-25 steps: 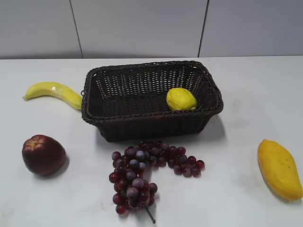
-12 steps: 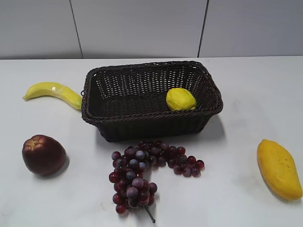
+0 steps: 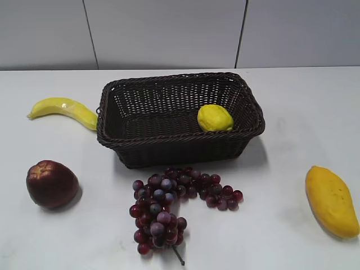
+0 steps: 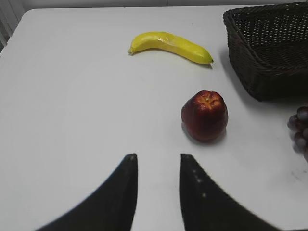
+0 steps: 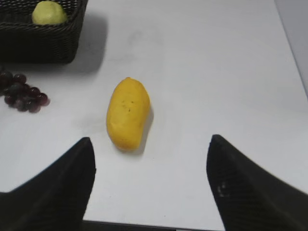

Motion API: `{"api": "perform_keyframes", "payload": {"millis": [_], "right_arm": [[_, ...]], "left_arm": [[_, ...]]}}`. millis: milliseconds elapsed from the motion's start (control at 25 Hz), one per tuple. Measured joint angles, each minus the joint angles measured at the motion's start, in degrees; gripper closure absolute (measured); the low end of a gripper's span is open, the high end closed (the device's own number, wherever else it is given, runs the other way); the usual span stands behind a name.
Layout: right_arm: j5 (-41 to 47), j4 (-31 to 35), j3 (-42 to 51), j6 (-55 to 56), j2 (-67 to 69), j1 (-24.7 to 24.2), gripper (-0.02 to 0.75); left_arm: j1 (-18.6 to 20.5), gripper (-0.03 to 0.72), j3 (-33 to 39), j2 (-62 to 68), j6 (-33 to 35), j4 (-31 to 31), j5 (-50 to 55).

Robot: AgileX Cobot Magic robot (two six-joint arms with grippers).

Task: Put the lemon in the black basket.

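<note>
The lemon (image 3: 215, 118) lies inside the black basket (image 3: 146, 84), against its right wall; it also shows in the right wrist view (image 5: 48, 13), in the basket's corner (image 5: 72, 38). Neither gripper appears in the exterior view. My left gripper (image 4: 158, 156) is open and empty, over bare table in front of the apple. My right gripper (image 5: 150, 139) is wide open and empty, near the table's front edge in front of the mango. The basket's left end shows in the left wrist view (image 4: 245, 72).
A banana (image 3: 63, 110) lies left of the basket. A red apple (image 3: 51, 183) sits at front left. A bunch of purple grapes (image 3: 171, 202) lies in front of the basket. A mango (image 3: 331, 200) lies at front right.
</note>
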Motion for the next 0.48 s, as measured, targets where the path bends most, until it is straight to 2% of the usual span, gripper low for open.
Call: {"api": "perform_keyframes", "payload": {"millis": [480], "right_arm": [[0.0,0.0,0.0,0.0,-1.4,-1.5,0.162]], "left_arm": [[0.0,0.452,0.0,0.0,0.0,0.0,0.0]]}}
